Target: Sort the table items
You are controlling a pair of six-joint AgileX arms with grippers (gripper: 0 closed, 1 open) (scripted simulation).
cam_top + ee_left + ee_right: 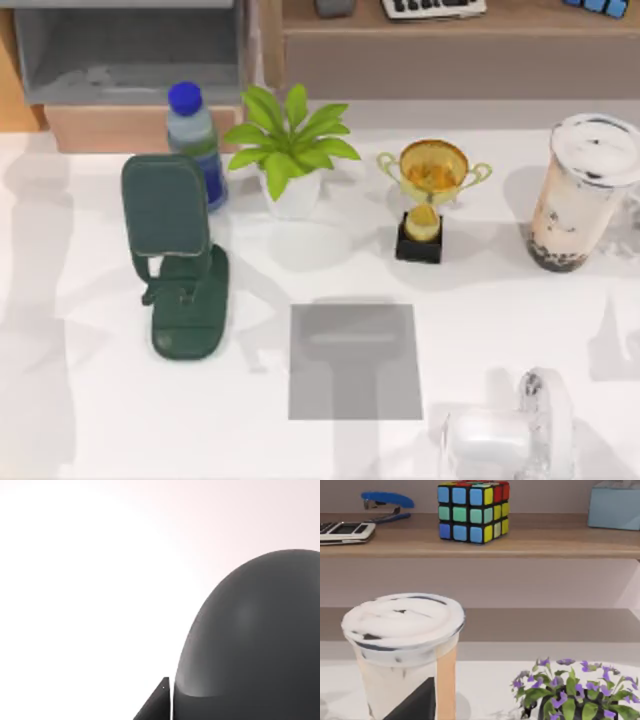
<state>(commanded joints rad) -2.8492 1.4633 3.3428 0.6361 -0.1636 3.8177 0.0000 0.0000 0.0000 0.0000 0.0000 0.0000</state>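
From above, the milk-tea cup (580,195) stands upright at the table's (100,420) far right, right of the trophy (430,195); the left wrist view meets the mouse (255,640); jaw states cannot be told.

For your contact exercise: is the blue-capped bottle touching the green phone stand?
Cannot tell. In the top view the bottle overlaps the stand, hiding any gap.

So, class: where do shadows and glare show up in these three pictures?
Top view: soft grey shadows fall on the white table beside the phone stand and trophy. Left wrist view: washed-out white glare behind the dark mouse. Right wrist view: evenly lit, with a faint shadow beside the milk-tea cup.
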